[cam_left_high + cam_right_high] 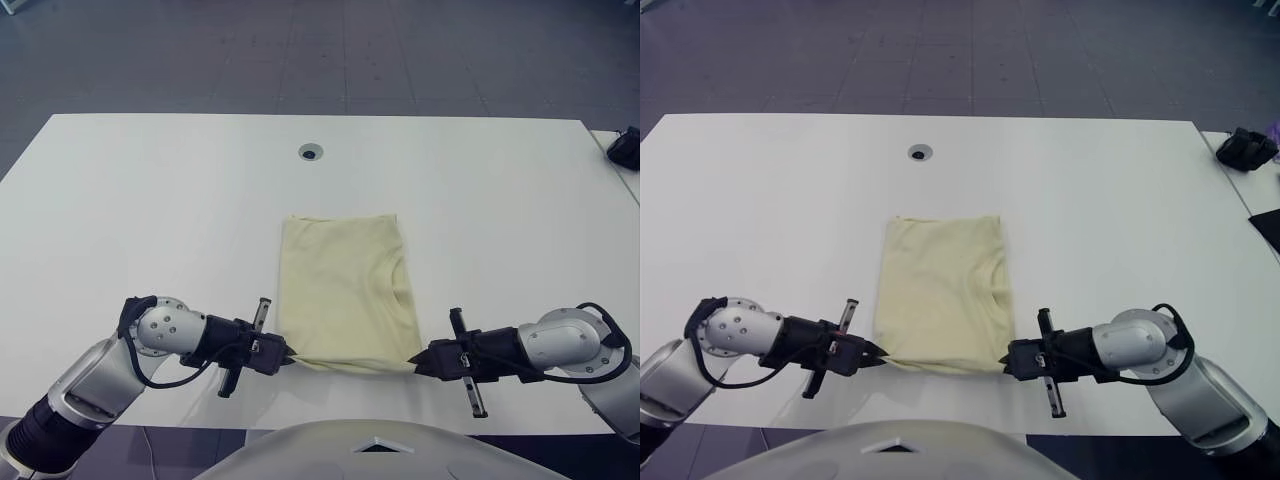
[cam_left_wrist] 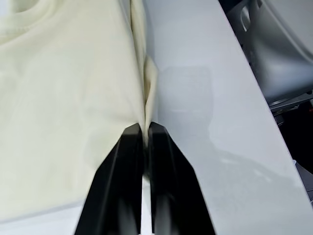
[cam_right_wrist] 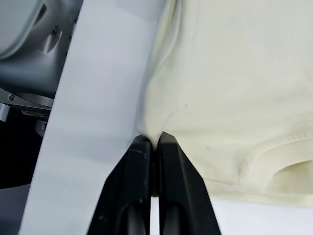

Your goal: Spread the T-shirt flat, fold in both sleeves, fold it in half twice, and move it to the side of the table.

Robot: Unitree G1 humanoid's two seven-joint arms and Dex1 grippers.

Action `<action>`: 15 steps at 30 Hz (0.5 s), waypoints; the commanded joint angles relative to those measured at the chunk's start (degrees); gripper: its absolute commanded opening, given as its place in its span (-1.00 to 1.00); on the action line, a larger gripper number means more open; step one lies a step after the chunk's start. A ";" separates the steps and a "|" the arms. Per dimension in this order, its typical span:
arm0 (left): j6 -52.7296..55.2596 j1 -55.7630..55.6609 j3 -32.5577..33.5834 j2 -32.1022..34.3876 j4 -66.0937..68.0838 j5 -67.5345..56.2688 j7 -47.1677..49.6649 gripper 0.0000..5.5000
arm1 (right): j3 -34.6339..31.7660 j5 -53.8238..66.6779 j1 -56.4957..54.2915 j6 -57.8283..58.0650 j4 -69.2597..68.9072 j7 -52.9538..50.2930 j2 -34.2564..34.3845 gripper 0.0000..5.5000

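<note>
A pale yellow T-shirt lies folded into a narrow rectangle in the middle of the white table, its near edge lifted slightly. My left gripper is shut on the shirt's near left corner. My right gripper is shut on the near right corner. Both grippers sit low over the table close to its front edge, pointing toward each other. In the wrist views the cloth bunches into a ridge between the black fingertips.
A round cable hole sits in the table behind the shirt. A dark object rests on a neighbouring surface at the far right. Bare white tabletop stretches on both sides of the shirt.
</note>
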 commanded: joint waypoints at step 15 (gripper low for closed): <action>-0.63 -34.67 1.63 -5.83 28.65 -8.06 -8.02 -1.00 | 3.86 9.93 -38.31 7.50 30.51 6.26 6.30 -1.00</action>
